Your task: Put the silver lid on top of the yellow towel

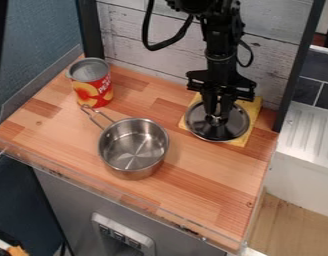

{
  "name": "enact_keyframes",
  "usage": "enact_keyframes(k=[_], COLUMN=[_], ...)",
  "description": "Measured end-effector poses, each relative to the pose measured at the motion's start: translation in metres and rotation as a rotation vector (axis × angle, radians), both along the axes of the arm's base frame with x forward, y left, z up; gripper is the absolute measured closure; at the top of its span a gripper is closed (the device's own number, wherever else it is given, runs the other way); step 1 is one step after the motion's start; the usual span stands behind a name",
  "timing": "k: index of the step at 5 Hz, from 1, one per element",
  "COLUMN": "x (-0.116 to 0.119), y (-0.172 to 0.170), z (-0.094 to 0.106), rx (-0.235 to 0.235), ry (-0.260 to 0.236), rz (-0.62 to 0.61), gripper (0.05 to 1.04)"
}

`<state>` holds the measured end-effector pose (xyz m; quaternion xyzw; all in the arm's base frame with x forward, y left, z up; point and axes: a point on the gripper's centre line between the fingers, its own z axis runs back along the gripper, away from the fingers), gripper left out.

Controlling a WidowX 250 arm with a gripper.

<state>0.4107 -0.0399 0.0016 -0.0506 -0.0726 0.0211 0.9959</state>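
Camera view, silver lid (235, 128), knob (216, 121) upward, on yellow towel (253, 107), pincer (217, 117) pinching it.

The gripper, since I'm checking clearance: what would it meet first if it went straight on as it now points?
Pointing down, the gripper would likely meet the silver lid at its knob; whether they already touch is unclear.

Silver lid (232, 129), yellow towel (240, 140), silver pot (133, 149), red can (92, 82) with yellow-orange pattern and white lettering, table (200, 180) in mixed light and reddish-brown wood strips, whitish plank wall (140, 35)
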Motion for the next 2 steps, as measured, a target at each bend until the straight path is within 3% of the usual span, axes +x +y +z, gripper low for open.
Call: enact_keyframes(k=[1, 2], x=[-0.0017, -0.0097], y=[-0.0031, -0.0078], z=[-0.0019, -0.0008], rx=[0.025, 0.055], ry=[-0.004, -0.038], rz=[-0.028, -0.045], gripper=[0.741, 0.455])
